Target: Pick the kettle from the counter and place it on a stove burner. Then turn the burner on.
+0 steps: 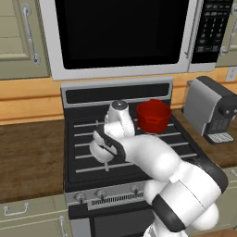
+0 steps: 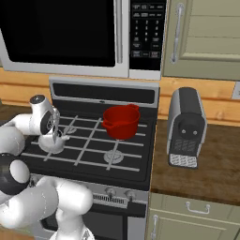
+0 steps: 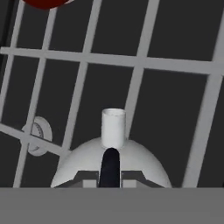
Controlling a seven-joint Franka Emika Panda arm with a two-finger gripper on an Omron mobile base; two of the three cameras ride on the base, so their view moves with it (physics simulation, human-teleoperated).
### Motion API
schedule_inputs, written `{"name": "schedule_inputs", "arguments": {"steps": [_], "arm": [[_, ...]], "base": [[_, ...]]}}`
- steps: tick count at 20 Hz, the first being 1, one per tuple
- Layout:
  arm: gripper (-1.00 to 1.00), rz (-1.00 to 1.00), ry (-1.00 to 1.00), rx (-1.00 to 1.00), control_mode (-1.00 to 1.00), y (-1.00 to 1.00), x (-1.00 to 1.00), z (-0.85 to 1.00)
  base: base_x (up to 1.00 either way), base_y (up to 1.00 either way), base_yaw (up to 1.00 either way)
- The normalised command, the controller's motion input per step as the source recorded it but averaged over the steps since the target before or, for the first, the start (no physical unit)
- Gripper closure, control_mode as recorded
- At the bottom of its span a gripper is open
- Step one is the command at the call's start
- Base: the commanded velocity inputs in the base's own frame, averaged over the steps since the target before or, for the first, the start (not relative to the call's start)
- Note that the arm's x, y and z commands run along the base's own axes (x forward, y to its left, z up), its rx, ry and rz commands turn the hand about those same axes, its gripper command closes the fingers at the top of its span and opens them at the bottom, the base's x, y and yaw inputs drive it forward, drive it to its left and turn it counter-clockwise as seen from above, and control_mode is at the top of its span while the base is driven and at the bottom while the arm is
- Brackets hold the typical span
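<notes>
The small white-silver kettle (image 2: 51, 142) is over the front left part of the black stove (image 2: 93, 140), low at the grate bars; contact with them cannot be made out. My gripper (image 2: 55, 127) is shut on its thin black handle from above. In the left base view the kettle (image 1: 97, 151) shows partly behind my hand, with the gripper (image 1: 104, 147) on it. The hand view looks down on the kettle's dome (image 3: 144, 164), short spout and black handle, with a round grey stove burner (image 3: 37, 135) to its left. Dark wood counter (image 1: 28, 152) flanks the stove.
A red pot (image 1: 153, 115) stands on the back right burner. A grey coffee machine (image 2: 186, 126) sits on the counter right of the stove. Knobs (image 1: 100, 193) line the stove's front panel. A microwave (image 1: 120, 32) hangs above.
</notes>
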Motion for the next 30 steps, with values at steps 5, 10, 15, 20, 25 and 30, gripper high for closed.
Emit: {"name": "schedule_inputs", "arguments": {"steps": [5, 10, 15, 20, 25, 30], "arm": [[1.00, 0.00, -0.01, -0.26, -1.00, 0.17, 0.14, -0.41], [1.00, 0.01, -0.01, -0.19, -1.00, 0.23, -0.05, -0.13], [1.00, 0.00, -0.04, -0.05, -1.00, -0.11, -0.02, 0.00], [1.00, 0.00, -0.01, -0.01, -1.00, -0.15, 0.02, 0.00], [-1.00, 0.00, 0.00, 0.00, -1.00, -0.12, 0.02, -0.03], [-1.00, 0.00, 0.00, 0.00, -1.00, 0.00, 0.00, 0.00]], "base": [[0.00, 0.00, 0.00], [0.00, 0.00, 0.00], [0.00, 0.00, 0.00], [0.00, 0.00, 0.00], [0.00, 0.00, 0.00], [0.00, 0.00, 0.00]]}}
